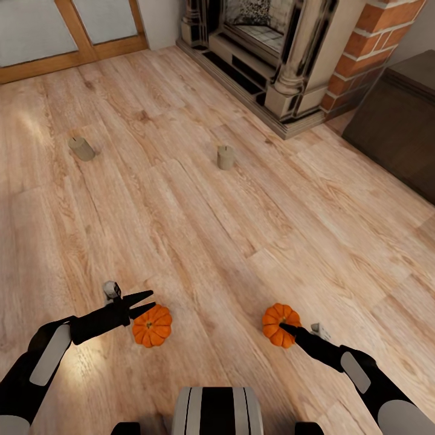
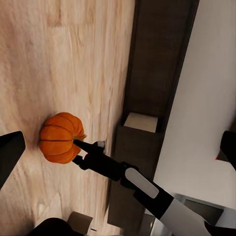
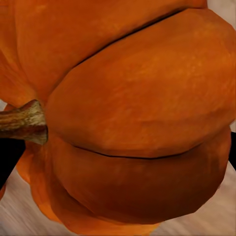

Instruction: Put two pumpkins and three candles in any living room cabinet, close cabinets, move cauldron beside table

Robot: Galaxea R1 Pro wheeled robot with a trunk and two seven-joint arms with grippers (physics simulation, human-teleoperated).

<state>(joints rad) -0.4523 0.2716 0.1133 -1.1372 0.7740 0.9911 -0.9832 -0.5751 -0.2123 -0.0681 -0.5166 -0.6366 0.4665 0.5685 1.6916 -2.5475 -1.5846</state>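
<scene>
Pumpkins sat on floor before you; right gripper reached right pumpkin, grip state unreadable; left gripper spread beside left pumpkin; you needed jaws centred across ribs before closing.

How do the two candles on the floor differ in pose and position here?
The left candle leans over at a tilt, while the right candle stands upright. The left candle sits out on open wooden floor nearer the glazed doors, while the right candle is closer to the stone fireplace. Both are stubby grey-beige cylinders, well beyond the two pumpkins.
</scene>
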